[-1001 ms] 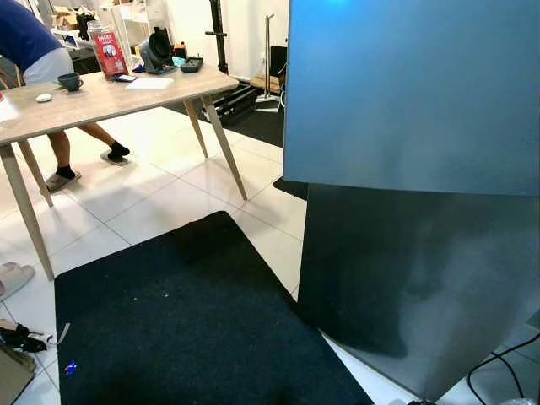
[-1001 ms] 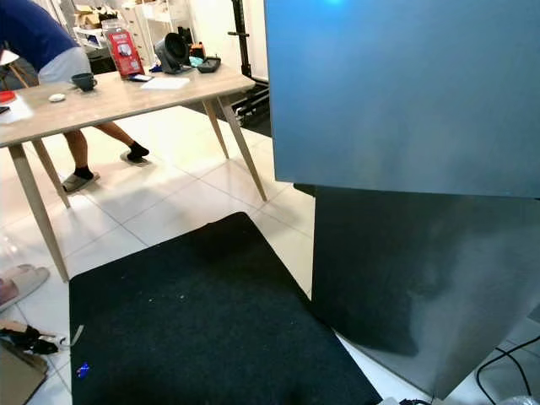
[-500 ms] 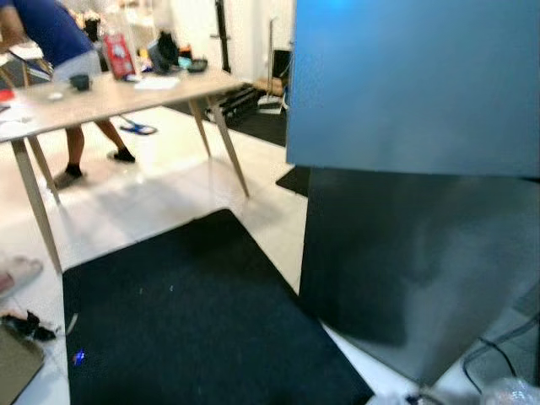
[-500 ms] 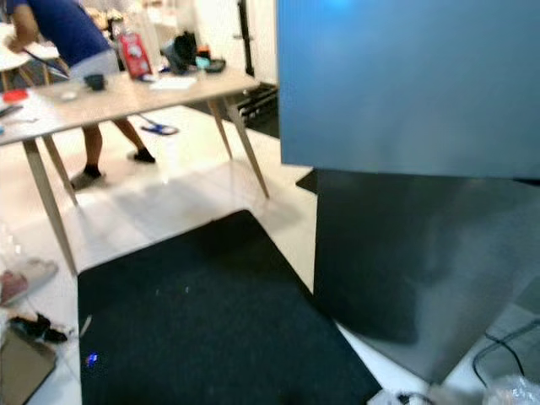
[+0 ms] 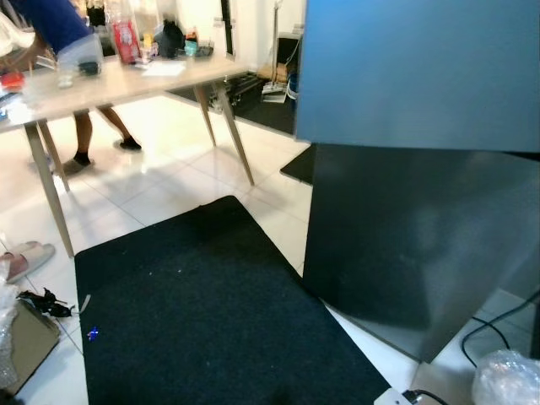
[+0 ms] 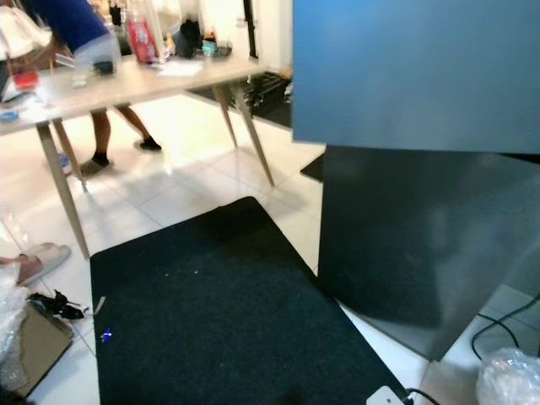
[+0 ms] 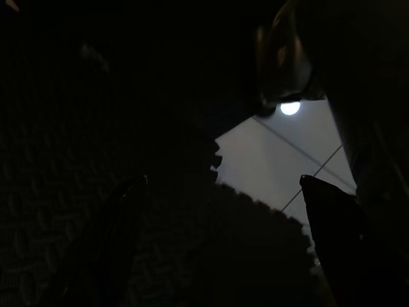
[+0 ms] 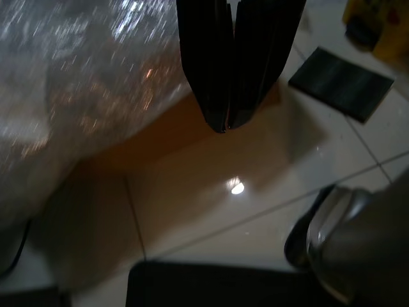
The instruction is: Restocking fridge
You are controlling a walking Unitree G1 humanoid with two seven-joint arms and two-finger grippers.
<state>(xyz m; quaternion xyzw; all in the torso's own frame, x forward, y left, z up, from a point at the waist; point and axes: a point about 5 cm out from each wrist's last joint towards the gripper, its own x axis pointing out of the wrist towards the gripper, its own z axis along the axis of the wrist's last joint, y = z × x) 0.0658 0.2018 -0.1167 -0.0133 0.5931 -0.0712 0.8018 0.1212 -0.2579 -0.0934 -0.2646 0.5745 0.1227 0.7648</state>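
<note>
Ahead, fridge [image 5: 422,169] stands well apart from right gripper [image 8: 223,125], pressed together.

Smooth steel, gloss tile, matt carpet
The fridge [image 5: 422,76] wears brushed satin metal; white floor tiles [image 5: 160,181] shine; black mat [image 5: 202,312] looks coarse; pale wooden table [image 5: 126,84] at ten o'clock

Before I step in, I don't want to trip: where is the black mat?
In the eye views the black mat lies on the white tile floor straight ahead, between the wooden table on the left and the fridge on the right.
</note>
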